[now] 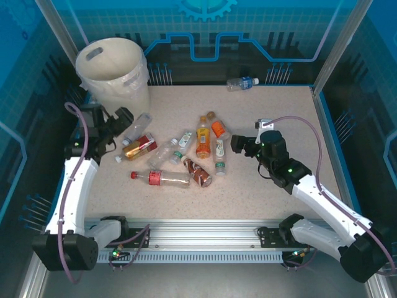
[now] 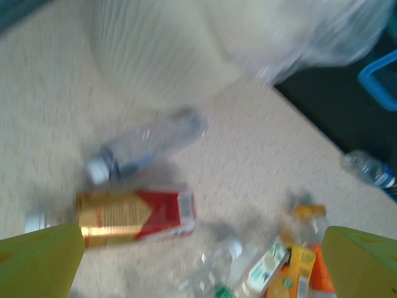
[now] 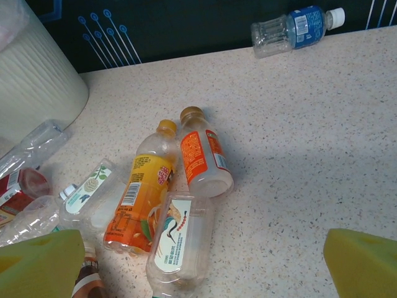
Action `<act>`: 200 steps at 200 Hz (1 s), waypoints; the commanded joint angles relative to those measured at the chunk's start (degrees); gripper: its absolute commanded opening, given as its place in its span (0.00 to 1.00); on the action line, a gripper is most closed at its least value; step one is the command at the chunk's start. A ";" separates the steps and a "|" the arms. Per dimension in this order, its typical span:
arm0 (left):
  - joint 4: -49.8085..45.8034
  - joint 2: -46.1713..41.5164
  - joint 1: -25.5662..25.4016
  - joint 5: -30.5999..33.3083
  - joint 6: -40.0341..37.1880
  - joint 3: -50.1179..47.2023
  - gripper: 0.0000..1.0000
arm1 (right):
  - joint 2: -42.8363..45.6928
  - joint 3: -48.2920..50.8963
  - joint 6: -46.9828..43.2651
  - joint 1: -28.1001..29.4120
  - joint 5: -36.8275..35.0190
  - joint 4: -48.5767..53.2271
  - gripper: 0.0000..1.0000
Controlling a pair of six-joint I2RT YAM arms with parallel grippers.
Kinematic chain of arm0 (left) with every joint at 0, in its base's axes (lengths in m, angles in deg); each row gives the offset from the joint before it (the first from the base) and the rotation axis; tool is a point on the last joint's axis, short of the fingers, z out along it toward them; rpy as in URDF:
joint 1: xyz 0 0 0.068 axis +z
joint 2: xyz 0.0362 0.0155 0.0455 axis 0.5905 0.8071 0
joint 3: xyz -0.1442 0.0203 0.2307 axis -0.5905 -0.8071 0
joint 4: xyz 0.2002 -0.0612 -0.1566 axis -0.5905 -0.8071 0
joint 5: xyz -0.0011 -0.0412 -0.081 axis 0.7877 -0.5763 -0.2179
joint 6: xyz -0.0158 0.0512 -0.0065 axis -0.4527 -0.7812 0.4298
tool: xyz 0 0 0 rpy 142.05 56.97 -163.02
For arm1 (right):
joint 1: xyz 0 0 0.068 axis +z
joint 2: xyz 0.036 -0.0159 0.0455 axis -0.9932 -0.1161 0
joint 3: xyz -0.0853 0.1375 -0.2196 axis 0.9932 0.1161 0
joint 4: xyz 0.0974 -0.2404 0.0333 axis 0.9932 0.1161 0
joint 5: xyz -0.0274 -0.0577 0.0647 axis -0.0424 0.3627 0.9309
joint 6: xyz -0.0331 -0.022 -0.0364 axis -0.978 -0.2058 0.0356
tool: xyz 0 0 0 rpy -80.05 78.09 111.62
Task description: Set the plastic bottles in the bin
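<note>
Reaching step: left gripper (image 1: 126,121) and right gripper (image 1: 238,144) hover, fingers wide open, empty. Next, the left should drop onto the red-labelled bottle (image 1: 140,148) near the bin (image 1: 118,93).

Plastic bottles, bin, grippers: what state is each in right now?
Tall round cream-white plastic bin: upright, clear liner in.
Small plastic bottles in the middle: lying down on the table, none gripped.
Clear blue-labelled bottle: lying alone at the far edge.
Left gripper: open, empty.
Right gripper: open, empty.
</note>
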 commanded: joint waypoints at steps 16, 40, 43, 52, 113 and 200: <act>-4.70 -1.65 -8.37 2.58 20.88 -8.15 0.99 | -2.02 -2.14 0.79 -0.55 0.64 -0.87 1.00; -9.66 -0.32 -13.95 3.66 33.89 -11.28 0.99 | -2.93 -2.85 1.24 -0.47 0.07 0.71 1.00; -10.12 -0.26 -14.25 3.61 35.56 -11.82 0.99 | -3.06 -2.85 1.32 -0.47 0.00 0.81 1.00; -10.53 -0.32 -14.68 2.72 39.46 -13.52 0.99 | -3.12 -2.75 1.34 -0.49 -0.21 0.92 1.00; -8.80 1.71 -15.74 -5.63 53.05 -20.37 0.99 | -7.02 -5.80 1.95 -0.47 0.75 4.91 1.00; 4.64 7.43 -17.91 -9.96 59.21 -27.49 0.94 | -6.75 -4.04 1.90 0.28 2.47 0.22 1.00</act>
